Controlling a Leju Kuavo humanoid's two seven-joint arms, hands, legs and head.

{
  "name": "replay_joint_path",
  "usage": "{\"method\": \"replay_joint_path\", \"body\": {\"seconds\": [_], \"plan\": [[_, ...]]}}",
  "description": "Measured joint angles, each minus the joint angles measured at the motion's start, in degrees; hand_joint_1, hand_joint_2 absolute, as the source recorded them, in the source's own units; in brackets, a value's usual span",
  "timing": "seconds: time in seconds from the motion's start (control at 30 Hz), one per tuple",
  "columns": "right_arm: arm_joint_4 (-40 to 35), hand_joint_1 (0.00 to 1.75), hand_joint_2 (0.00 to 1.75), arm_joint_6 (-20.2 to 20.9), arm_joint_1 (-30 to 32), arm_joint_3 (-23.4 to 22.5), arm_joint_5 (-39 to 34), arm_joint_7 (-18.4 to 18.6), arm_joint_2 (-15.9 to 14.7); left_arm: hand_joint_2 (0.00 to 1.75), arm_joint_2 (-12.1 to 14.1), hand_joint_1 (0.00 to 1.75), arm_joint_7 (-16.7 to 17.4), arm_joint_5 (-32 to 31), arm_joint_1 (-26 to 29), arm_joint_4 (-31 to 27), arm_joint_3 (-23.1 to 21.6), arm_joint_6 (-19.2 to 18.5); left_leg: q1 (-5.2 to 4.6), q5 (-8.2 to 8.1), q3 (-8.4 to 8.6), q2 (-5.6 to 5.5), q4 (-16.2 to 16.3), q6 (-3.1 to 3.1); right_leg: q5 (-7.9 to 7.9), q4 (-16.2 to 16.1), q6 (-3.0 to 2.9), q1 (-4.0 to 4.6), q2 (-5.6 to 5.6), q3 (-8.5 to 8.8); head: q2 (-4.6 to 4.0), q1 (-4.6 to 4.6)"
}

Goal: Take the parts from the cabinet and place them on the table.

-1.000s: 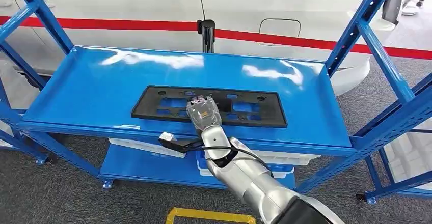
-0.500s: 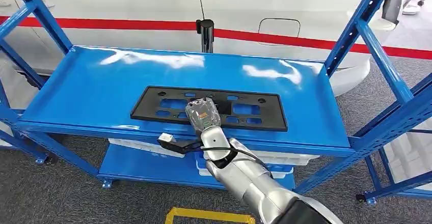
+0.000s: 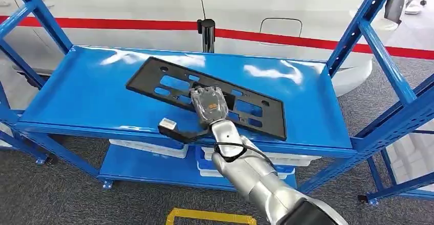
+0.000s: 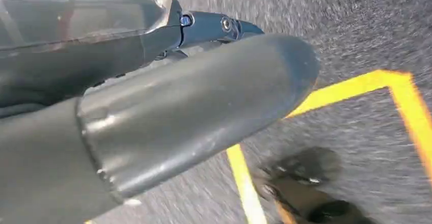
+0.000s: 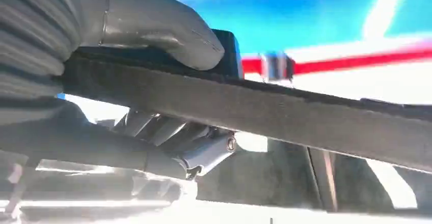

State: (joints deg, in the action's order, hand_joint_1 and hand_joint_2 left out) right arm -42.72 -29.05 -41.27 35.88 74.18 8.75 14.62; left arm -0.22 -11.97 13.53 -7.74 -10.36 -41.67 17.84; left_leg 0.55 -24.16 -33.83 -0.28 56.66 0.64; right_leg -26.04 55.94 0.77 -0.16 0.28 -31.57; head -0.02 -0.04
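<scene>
Setting: blue steel shelf rack [image 3: 92, 89] on grey carpet, white car and a red barrier belt right behind it at 12 o'clock.
Part: black plate frame [image 3: 169, 84], lifted and tilted, its 10 o'clock end high over the shelf, its 4 o'clock end low near the front lip.
Right hand: right hand [image 3: 209, 105] grips the frame's near edge at mid-length; fingers over the top, thumb underneath, clamping the black bar [image 5: 285, 114].
Left hand: left hand [image 4: 168, 117] hangs over the carpet and a yellow floor line [image 4: 244, 183]; can't tell how its fingers are set.
Lower shelf: white bins [image 3: 148, 148] underneath at 6 o'clock.
</scene>
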Motion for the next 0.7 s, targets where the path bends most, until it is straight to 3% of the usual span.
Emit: {"method": "replay_joint_path", "body": {"seconds": [0.07, 0.17, 0.2, 0.3, 0.4, 0.5, 0.7], "plan": [[-4.79, 1.75, 1.75, -0.71, 0.13, -2.61, -12.22, -8.88, -0.22, 0.00, 0.00, 0.00, 0.89, -0.59, -0.28, 0.02, -2.70, 1.00, 0.00, -0.01, 0.00, 0.01, 0.00, 0.00, 0.00, 0.00, 0.00, 0.00, 0.00, 0.01, 0.00, 0.00], [-10.10, 1.75, 1.75, -0.37, 0.47, -5.05, -19.81, -13.36, -0.26, 0.00, 0.00, 0.00, 0.96, -0.51, -0.41, 0.04, -3.29, 1.44, 0.00, -0.02, 0.02, 0.02, 0.00, -0.01, 0.00, 0.00, 0.00, 0.00, 0.01, 0.00, 0.00, 0.00], [-11.45, 1.75, 1.75, -0.10, 0.77, -5.50, -20.50, -13.66, -0.37, 1.75, 0.00, 0.00, 0.96, -0.51, -0.42, 0.04, -3.58, 1.44, 0.01, -0.01, 0.02, 0.02, 0.00, -0.01, 0.00, 0.00, 0.00, 0.00, 0.01, 0.01, 0.00, 0.00], [-13.98, 1.75, 1.75, 1.94, 1.71, -6.25, -25.77, -16.12, -0.57, 1.75, 0.02, 0.00, 0.52, -0.20, -0.41, 0.04, -4.10, 1.40, 0.01, -0.01, 0.01, 0.02, 0.00, -0.01, 0.00, 0.00, 0.00, 0.00, 0.01, 0.00, 0.00, -0.02], [-21.50, 1.75, 1.75, 7.82, 3.44, -7.05, -44.82, -22.64, -1.31, 1.75, 0.15, 0.00, -0.98, 1.87, -0.18, 0.05, -4.01, 0.55, 0.01, -0.01, 0.00, 0.02, 0.00, -0.01, 0.00, 0.00, 0.00, 0.01, 0.01, -0.01, 0.00, -0.02], [-29.07, 1.75, 1.75, 11.09, 4.73, -7.25, -56.01, -25.78, -2.34, 1.75, 0.26, 0.00, -2.12, 3.97, 0.33, 0.09, -3.33, 0.02, 0.01, -0.02, -0.01, 0.01, 0.00, -0.01, -0.01, 0.00, 0.00, 0.00, 0.01, -0.03, 0.00, 0.00], [-44.37, 1.75, 1.75, 11.00, 7.98, -7.56, -62.61, -28.37, -5.02, 1.75, 0.31, 0.00, -3.06, 6.84, 1.39, 0.15, -1.15, 1.35, 0.00, -0.02, -0.18, -0.03, 0.00, -0.01, -0.02, -0.01, 0.02, 0.00, -0.05, -0.17, 0.00, 0.00]]}}
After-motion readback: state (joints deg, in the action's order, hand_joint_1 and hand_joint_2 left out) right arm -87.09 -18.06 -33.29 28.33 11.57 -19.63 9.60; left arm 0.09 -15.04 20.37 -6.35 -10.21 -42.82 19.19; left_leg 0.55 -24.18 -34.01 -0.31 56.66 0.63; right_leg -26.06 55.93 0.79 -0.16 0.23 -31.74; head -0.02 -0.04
